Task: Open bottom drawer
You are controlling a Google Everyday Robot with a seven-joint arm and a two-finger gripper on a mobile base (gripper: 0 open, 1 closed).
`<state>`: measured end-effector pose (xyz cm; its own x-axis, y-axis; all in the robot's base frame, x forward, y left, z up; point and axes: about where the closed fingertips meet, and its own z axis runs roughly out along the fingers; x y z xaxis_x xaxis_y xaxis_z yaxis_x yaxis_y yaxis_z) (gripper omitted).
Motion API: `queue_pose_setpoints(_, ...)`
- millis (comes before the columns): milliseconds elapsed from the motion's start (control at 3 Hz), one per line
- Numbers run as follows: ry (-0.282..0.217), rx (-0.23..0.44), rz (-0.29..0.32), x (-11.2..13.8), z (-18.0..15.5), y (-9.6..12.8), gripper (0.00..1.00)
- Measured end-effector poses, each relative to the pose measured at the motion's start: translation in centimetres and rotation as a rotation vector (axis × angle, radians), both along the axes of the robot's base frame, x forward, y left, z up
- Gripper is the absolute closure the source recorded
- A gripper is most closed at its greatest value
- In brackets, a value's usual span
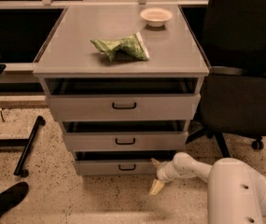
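The grey cabinet has three drawers. The bottom drawer (pixel 118 167) has the slimmest front and a small black bar handle (pixel 127 167); it stands pulled out a little, with a dark gap above its front. My gripper (pixel 156 175) is at the drawer's right end, near the floor, at the end of my white arm (pixel 188 166). One fingertip (pixel 155 162) sits near the drawer's top right corner, the other finger (pixel 157 187) points down toward the floor. The jaws look spread and hold nothing.
The middle drawer (pixel 124 141) and top drawer (pixel 123 106) also stand slightly out. A green bag (pixel 120 46) and a white bowl (pixel 156 16) lie on the cabinet top. A black office chair (pixel 244 78) stands right; a shoe (pixel 4 199) and a black stand leg (pixel 27 146) left.
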<state>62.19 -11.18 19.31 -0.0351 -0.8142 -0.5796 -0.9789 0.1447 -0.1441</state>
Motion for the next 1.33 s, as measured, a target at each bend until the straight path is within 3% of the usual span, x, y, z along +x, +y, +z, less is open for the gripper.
queue_pose_setpoints(333,-0.056,0.026,0.021,1.0,-0.4,1.9,0.0)
queue_pose_setpoints(667,-0.041,0.029,0.03,1.7,-2.7,2.8,0.0)
queue_pose_setpoints(1333,-0.024,0.022,0.033,1.5,-2.7,2.9,0.0)
